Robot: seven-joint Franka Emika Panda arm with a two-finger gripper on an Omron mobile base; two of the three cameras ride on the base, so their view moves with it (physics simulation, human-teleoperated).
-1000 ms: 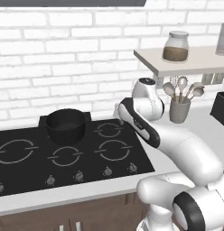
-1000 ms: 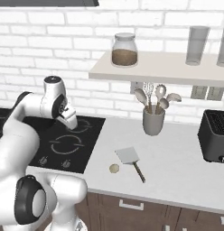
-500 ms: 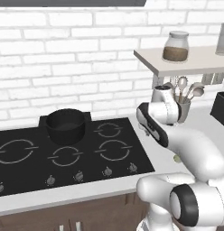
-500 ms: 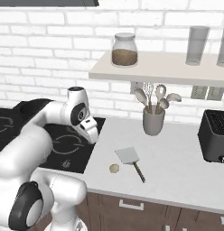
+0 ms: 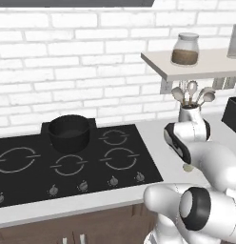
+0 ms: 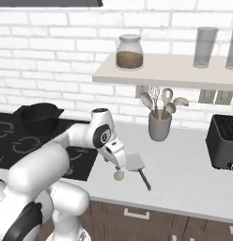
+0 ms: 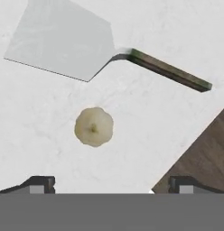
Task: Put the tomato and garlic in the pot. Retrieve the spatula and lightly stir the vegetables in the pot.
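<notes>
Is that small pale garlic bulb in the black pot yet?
No. The garlic bulb lies on the white counter, beside the spatula.

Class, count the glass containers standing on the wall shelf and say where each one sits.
3: a lidded jar with brown contents near the shelf's left end, and two empty glasses toward its right end, the last cut off by the picture edge.

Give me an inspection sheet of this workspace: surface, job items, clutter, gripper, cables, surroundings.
Surface: pale counter beside a black cooktop.
Job's things: pot on a rear burner; garlic on the counter, apart from the spatula lying flat beside it; tomato nothing seen.
Clutter: utensil holder with spoons and whisk; toaster.
Gripper: gripper open, above the garlic, holding nothing.
Cables: nothing seen.
Surroundings: white brick wall; shelf with a jar and glasses.
</notes>
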